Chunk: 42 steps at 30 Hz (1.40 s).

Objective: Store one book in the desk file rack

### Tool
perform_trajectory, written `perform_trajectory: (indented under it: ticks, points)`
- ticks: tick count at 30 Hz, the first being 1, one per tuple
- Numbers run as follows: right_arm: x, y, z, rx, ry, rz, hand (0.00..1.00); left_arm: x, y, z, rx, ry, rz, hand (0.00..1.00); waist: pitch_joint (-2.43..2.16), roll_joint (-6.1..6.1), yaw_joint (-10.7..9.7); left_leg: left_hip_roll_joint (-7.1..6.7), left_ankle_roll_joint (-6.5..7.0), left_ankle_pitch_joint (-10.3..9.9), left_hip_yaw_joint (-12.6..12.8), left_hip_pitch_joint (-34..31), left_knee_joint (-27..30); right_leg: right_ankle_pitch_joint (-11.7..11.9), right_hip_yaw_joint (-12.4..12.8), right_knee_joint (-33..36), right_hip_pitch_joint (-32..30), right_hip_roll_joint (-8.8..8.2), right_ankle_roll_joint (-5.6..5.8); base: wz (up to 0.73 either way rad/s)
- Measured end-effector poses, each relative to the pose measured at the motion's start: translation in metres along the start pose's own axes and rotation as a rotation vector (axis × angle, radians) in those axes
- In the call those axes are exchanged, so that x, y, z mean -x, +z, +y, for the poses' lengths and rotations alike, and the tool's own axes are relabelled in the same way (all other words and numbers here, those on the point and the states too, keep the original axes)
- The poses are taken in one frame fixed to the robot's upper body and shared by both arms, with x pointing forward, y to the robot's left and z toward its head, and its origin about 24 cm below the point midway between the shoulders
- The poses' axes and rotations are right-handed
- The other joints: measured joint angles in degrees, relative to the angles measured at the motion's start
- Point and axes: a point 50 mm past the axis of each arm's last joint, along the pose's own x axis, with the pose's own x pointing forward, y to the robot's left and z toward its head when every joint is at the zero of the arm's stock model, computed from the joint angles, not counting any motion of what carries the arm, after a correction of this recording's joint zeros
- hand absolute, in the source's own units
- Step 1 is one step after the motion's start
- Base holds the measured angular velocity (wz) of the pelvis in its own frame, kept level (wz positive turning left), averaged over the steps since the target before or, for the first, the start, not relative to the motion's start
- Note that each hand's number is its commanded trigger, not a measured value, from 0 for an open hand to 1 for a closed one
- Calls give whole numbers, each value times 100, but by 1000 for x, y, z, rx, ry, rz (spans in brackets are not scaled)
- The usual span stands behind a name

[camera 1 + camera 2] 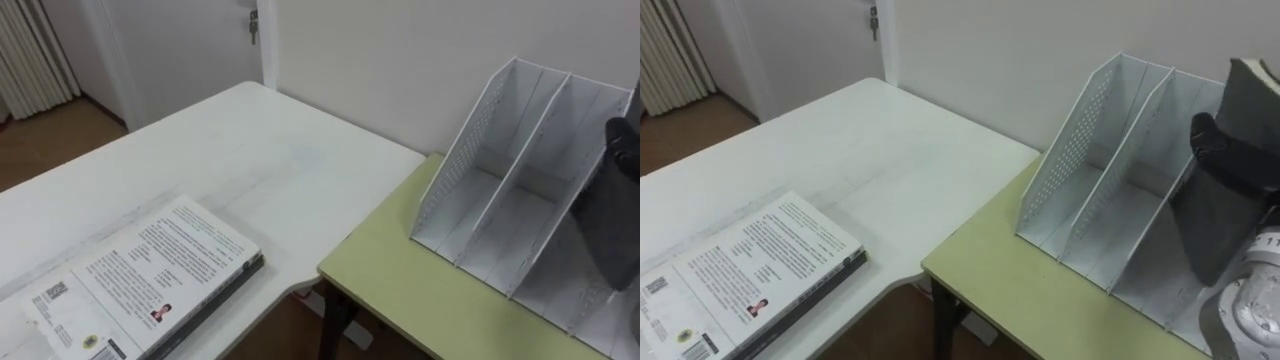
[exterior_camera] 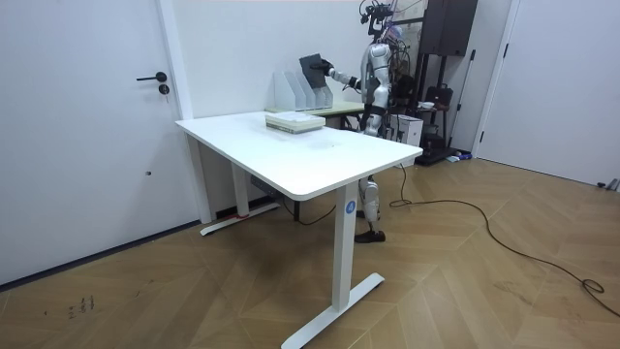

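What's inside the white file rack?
The file rack has two left slots showing just bare white floors. Further right, the right hand is letting go of a dark book at the next slot, hiding whatever is in there.

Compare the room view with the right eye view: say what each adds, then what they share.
Room view adds: the robot standing at the green desk, the white table's legs, the wood floor. Right eye view adds: the right hand letting go of the dark book at the file rack's right side, and the book stack's cover print. Shared: table, stack, rack, dark book.
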Motion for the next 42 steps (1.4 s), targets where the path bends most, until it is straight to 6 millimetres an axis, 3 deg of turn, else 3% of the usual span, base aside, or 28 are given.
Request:
perform_trajectory:
  ticks: [25, 31, 36, 38, 42]
  points:
    - [-1, -3, 2, 11, 36, 20, 0, 0, 2, 0, 1, -2, 3, 0, 17, -27, 9, 0, 0, 0, -2, -3, 1, 1, -14, -6, 2, 0, -2, 0]
    - [1, 11, 6, -52, 64, -18, 0, 0, -2, 1, 25, 3, 5, 0, 15, -22, -2, -1, 0, 0, -1, 25, -10, 2, -7, -35, 36, 4, -4, 0]
    - [7, 37, 18, -212, 215, -66, 0, 0, -1, 1, 26, 2, -4, 0, 22, -19, -7, 2, 0, 0, 2, 3, -9, 3, 4, -34, 4, 6, -4, 0]
    - [13, 50, 27, -345, 354, -73, 0, 1, -2, 2, 26, -8, -11, 0, 22, -24, 3, 6, -1, -1, 9, 0, -8, 3, 11, -34, 7, 8, -4, 0]
    - [26, 56, 46, -455, 607, -61, 0, 2, 0, 5, 18, -26, -20, 0, 6, -67, 3, 8, -1, -1, 9, 13, -4, 6, 1, -35, 26, 9, -10, 0]
